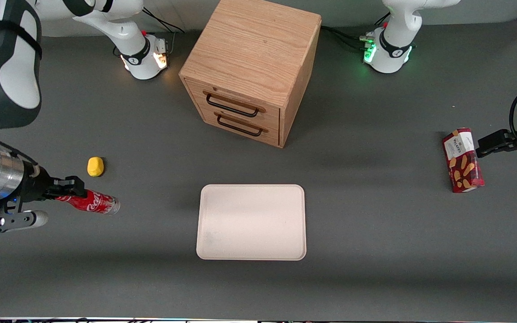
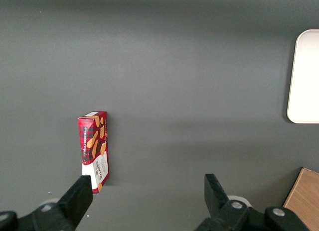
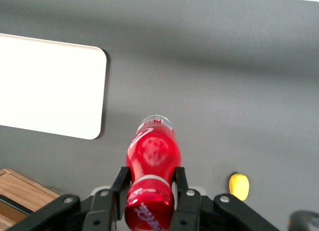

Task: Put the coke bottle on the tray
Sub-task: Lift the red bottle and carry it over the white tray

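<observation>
The coke bottle (image 1: 94, 202) is small and red with white script. It hangs upright toward the working arm's end of the table, its clear base pointing down. My right gripper (image 1: 74, 188) is shut on the bottle's neck just below the red cap. In the right wrist view the fingers (image 3: 122, 180) clamp the bottle (image 3: 152, 151) on both sides, gripper (image 3: 151, 183). The bottle is clear of the table. The pale cream tray (image 3: 50, 86) is bare and lies well apart from the bottle, nearer the table's middle.
A small yellow lump (image 1: 95, 166) sits beside the bottle, farther from the front camera; it also shows in the right wrist view (image 3: 239, 185). A wooden drawer cabinet (image 1: 251, 67) stands farther back than the tray. A red snack box (image 1: 462, 160) lies toward the parked arm's end.
</observation>
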Controlling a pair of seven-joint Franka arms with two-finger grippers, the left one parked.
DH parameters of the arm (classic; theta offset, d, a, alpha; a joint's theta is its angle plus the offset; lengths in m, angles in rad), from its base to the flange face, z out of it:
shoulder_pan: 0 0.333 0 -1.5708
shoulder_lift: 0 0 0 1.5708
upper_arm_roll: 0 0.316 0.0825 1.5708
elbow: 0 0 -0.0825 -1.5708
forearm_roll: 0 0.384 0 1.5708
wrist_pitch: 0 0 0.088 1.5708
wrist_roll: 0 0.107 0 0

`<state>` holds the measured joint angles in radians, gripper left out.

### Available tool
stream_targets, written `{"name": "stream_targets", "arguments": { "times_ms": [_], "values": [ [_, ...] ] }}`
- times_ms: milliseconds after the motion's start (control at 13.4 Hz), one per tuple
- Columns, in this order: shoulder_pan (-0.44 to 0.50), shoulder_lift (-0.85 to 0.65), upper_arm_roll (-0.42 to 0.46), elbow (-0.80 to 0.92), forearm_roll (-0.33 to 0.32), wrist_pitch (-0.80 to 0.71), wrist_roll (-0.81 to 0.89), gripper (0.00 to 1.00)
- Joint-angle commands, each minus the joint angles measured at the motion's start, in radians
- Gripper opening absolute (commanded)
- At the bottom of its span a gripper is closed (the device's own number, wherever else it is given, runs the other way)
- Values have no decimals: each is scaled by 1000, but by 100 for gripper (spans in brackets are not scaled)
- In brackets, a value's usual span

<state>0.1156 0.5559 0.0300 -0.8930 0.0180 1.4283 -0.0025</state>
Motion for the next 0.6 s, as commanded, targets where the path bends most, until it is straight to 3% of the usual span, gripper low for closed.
{"name": "stream_targets", "arguments": {
  "times_ms": [0,223,521],
  "values": [
    [6,16,146,32,-111,48,59,0],
    [31,82,237,32,-142,170,203,0],
    [90,174,252,32,-178,286,266,0]
  ]
}}
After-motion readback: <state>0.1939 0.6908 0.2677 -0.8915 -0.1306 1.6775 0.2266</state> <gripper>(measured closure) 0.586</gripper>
